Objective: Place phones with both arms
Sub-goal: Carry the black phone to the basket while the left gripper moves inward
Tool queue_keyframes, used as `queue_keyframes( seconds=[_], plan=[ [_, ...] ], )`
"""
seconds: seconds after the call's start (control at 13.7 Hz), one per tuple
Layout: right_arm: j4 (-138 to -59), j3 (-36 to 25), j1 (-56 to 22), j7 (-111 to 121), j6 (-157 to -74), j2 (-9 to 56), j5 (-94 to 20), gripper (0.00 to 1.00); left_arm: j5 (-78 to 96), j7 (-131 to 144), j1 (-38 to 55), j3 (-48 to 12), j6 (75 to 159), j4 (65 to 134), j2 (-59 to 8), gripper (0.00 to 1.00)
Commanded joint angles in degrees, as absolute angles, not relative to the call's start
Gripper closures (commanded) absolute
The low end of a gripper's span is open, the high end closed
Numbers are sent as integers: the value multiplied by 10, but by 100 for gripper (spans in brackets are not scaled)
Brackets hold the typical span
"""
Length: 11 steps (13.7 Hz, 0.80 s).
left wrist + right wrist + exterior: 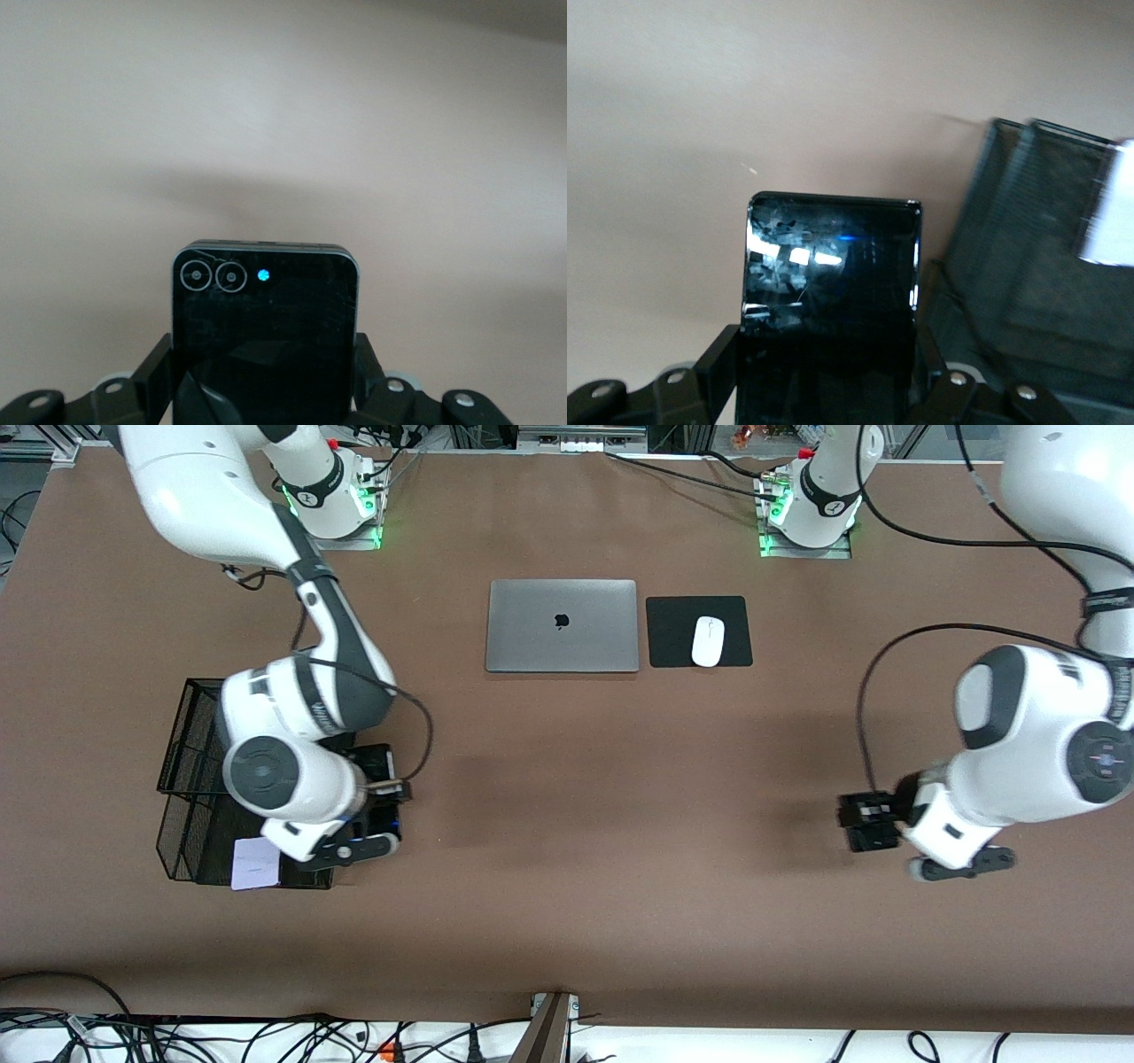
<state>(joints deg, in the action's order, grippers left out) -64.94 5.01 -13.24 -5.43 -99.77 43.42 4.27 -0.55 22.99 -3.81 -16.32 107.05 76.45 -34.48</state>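
Observation:
My right gripper (381,786) is shut on the long slim black phone (378,763), held in the air beside the black mesh basket (182,726). In the right wrist view the phone's cracked screen (828,283) stands between the fingers (718,363), over bare table, with the basket (1028,266) alongside. A pale white-lavender phone (255,864) lies in the basket's end nearest the front camera. At the left arm's end of the table my left gripper (866,822) is shut on the small black folded phone (264,310), above bare table, its two camera rings showing.
A closed silver laptop (562,625) lies mid-table near the robots' bases. Beside it, a white mouse (707,640) sits on a black pad (700,631). Cables run along the table edge nearest the front camera.

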Motion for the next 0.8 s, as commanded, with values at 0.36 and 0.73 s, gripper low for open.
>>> queue_keyframes(
  seconds=[0.36,0.73],
  plan=[
    [-884,-7,-81,-3,-1032,274,30,100,37,494,154,-156,1209,672,-424,100],
    [-990,-97,-81,39,-1057,200,13,100,35,540,249,-148,1335,671,-472,100]
  ],
)
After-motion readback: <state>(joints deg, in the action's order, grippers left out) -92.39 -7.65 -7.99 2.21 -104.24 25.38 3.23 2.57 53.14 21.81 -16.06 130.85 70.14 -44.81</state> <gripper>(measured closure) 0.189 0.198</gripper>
